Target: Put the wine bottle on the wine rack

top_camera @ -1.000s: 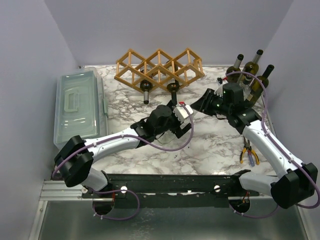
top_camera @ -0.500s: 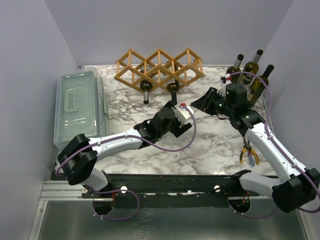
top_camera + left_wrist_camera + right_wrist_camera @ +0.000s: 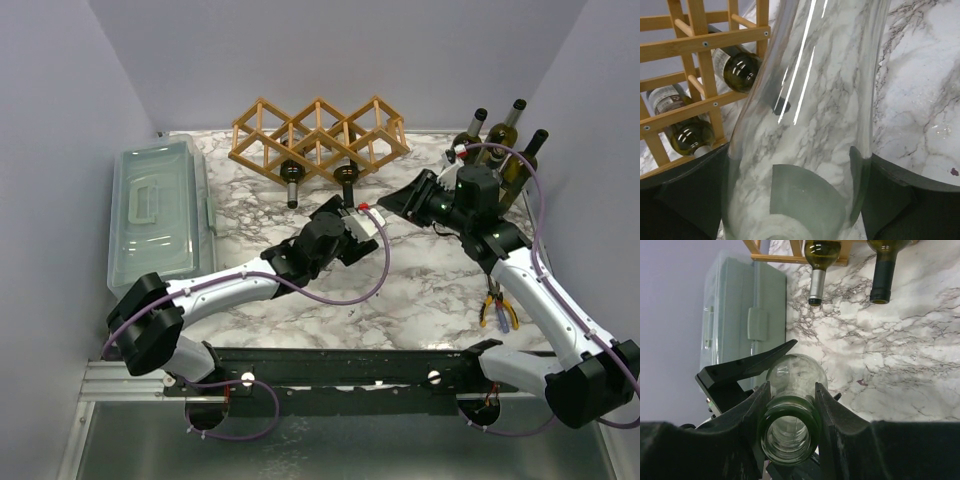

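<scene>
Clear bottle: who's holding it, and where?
Right gripper is shut on the clear bottle by its neck, at the mouth. Left gripper straddles its body; grip there cannot be told.

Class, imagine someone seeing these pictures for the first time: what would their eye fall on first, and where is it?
The clear glass bottle between the two arms, over the middle of the marble table: the right tool is shut on its neck, while the left tool stands open around its body. Behind it, the wooden wine rack near the back edge holds two dark bottles.
</scene>
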